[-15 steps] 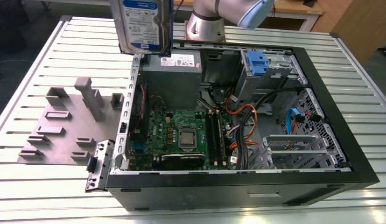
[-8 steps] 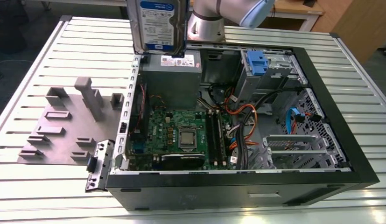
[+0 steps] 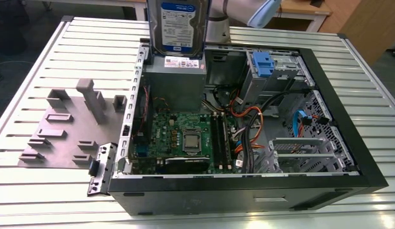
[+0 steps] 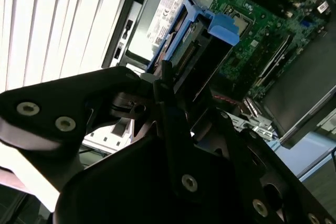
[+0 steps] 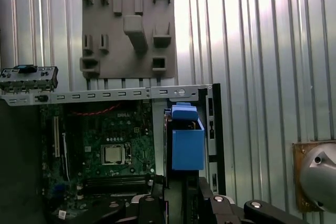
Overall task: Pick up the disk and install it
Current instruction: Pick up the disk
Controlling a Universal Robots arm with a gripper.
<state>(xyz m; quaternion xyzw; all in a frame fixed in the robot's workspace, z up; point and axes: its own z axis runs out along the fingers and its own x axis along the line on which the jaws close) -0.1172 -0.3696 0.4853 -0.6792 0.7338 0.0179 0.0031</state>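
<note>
The disk hangs upright in the air at the back of the exterior view, its white-and-blue label facing the camera. Its lower end is just above the grey power-supply box in the open computer case. In both wrist views the disk's blue end handle is at its upper end, near the camera. My gripper is shut on the disk, one black finger on each side of its body. The disk's far end hides part of the power-supply box beneath it.
Another blue-handled drive carrier sits in the bay at the case's back right. The green motherboard and loose cables fill the case floor. A grey fixture plate with upright blocks lies on the slatted table, at the exterior view's left.
</note>
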